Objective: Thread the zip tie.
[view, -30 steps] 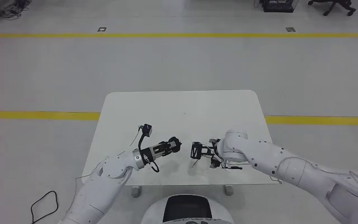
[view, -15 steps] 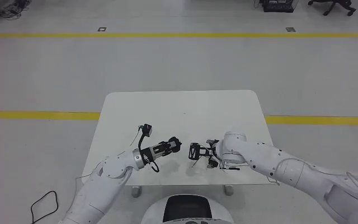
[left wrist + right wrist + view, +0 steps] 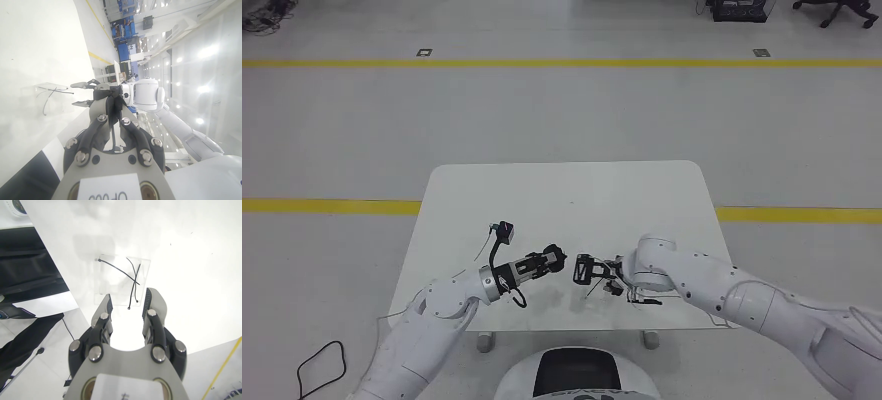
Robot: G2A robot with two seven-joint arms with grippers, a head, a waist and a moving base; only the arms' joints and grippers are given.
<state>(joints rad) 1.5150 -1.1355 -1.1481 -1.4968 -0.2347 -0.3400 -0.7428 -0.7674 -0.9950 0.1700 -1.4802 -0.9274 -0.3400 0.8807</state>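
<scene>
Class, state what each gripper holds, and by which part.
Right gripper is open, holding nothing, near the zip ties. Left gripper is shut; any hold cannot be told.

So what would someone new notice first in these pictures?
Three black zip ties lie crossed on a clear tray on the white table. The right gripper hangs open over them, near the table's edge closest to the robot. It points down at the table.
</scene>
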